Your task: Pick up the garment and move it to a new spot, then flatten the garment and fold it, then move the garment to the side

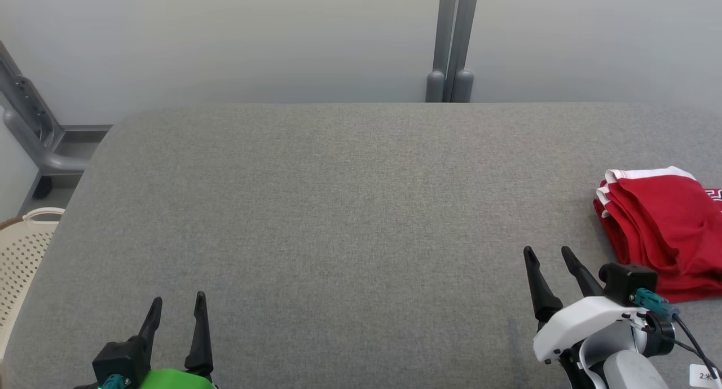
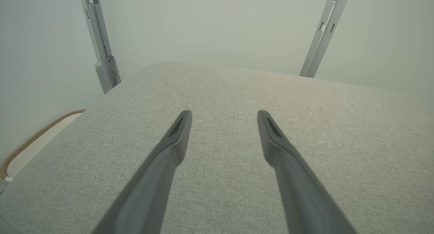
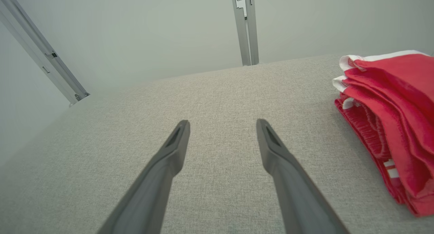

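While one folded garment point(image 1: 660, 231) lies nearby, left hand point(image 1: 178, 297) and right hand point(image 1: 547, 249) gape empty

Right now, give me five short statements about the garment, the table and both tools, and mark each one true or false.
1. The red garment lies folded on the right side of the grey table. True.
2. The right tool is shut on the garment. False: its fingers stand apart and hold nothing, and the garment lies to their right.
3. The left tool is open and empty over bare table. True.
4. The garment is spread flat across the middle of the table. False: it is a layered stack near the right edge.
5. A pale perforated basket stands beyond the table's left edge. True.
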{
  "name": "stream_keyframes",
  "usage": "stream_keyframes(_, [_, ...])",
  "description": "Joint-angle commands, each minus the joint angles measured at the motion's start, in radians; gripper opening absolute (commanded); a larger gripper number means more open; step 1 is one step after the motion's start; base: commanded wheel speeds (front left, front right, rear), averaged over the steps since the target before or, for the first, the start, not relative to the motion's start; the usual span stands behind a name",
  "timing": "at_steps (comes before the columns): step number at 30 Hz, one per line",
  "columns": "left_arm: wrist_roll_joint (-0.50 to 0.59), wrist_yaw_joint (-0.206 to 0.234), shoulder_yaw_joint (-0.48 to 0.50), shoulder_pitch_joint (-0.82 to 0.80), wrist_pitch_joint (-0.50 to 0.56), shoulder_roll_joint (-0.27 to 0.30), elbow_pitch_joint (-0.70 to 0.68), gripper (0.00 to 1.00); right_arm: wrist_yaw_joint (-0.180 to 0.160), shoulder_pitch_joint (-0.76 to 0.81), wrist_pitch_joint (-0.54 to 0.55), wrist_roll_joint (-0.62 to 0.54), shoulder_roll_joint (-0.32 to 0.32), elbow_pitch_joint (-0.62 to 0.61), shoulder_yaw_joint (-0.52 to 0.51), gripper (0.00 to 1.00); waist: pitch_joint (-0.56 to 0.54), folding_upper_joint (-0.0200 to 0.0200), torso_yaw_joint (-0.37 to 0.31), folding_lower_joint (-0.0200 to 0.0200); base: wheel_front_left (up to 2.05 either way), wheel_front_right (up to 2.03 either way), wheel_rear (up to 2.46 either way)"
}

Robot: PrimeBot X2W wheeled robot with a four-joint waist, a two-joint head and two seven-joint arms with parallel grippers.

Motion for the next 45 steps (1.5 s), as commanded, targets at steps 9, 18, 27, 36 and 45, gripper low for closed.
stream_keyframes(9, [-0.011,0.004,-0.010,-0.004,-0.001,0.011,0.004,1.00,0.000,-0.012,-0.008,-0.007,-0.004,0.014,0.005,1.00,0.006,0.0000,0.007,0.0000,0.00,0.00,0.00])
stream_keyframes(18, [-0.014,0.013,-0.014,-0.002,-0.002,0.014,0.001,1.00,0.000,-0.012,-0.014,0.007,-0.004,0.020,0.016,1.00,0.001,0.0000,0.004,0.0000,0.00,0.00,0.00])
stream_keyframes(27, [-0.020,0.011,-0.024,0.015,0.007,-0.004,0.040,0.00,0.000,0.028,-0.006,0.007,0.007,0.059,0.019,0.00,0.000,0.0000,0.002,0.0000,0.00,0.00,0.00])
stream_keyframes(36, [-0.178,-0.005,-0.014,-0.017,0.046,-0.016,0.041,0.00,0.000,0.038,0.029,0.172,0.006,0.028,-0.023,0.00,0.005,0.0000,-0.004,0.0000,0.00,0.00,0.00])
stream_keyframes(45, [-0.320,-0.020,-0.007,-0.044,0.079,-0.027,0.040,0.00,0.000,0.055,0.052,0.323,0.004,-0.009,-0.054,0.00,0.009,0.0000,-0.010,0.0000,0.00,0.00,0.00])
